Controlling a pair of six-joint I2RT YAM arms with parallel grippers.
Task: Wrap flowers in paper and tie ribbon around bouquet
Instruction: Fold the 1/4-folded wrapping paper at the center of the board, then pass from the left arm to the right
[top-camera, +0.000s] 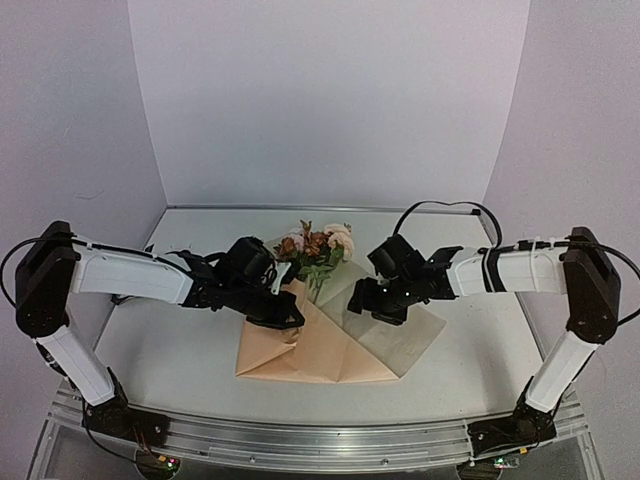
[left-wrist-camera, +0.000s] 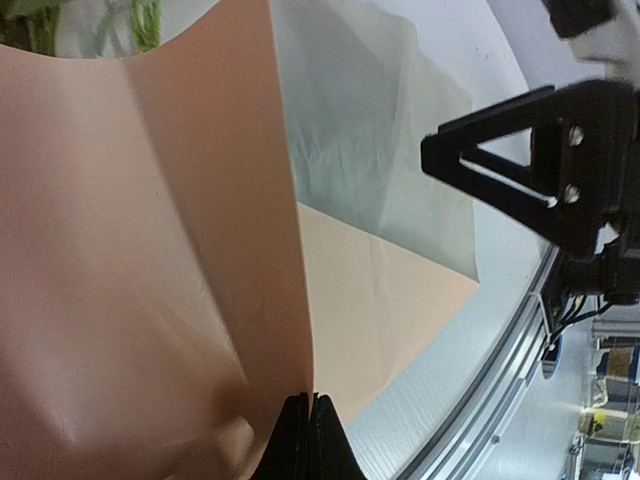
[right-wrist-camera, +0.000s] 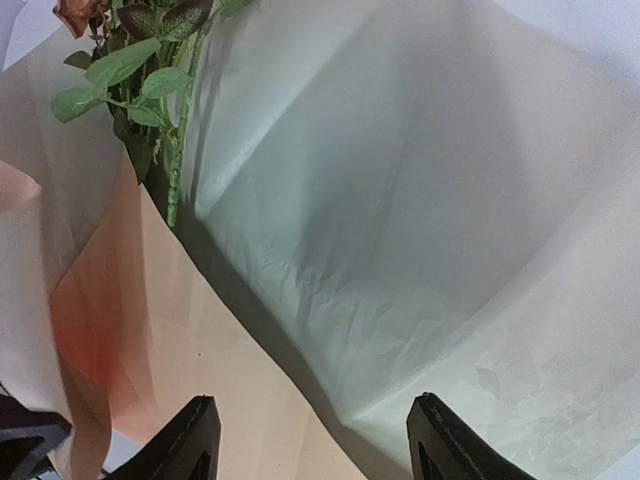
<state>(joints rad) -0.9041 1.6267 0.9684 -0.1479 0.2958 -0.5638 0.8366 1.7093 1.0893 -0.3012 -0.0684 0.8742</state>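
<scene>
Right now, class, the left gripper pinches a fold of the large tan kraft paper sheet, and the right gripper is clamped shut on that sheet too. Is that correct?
Not quite. The left gripper does pinch the tan kraft paper sheet, but the right gripper is open: the right wrist view shows its jaws standing apart over the sheet, gripping nothing.

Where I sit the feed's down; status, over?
Left gripper shut on tan kraft paper fold. Right gripper open over paper. Cream-pink flowers partly wrapped. Nothing blocking.
</scene>
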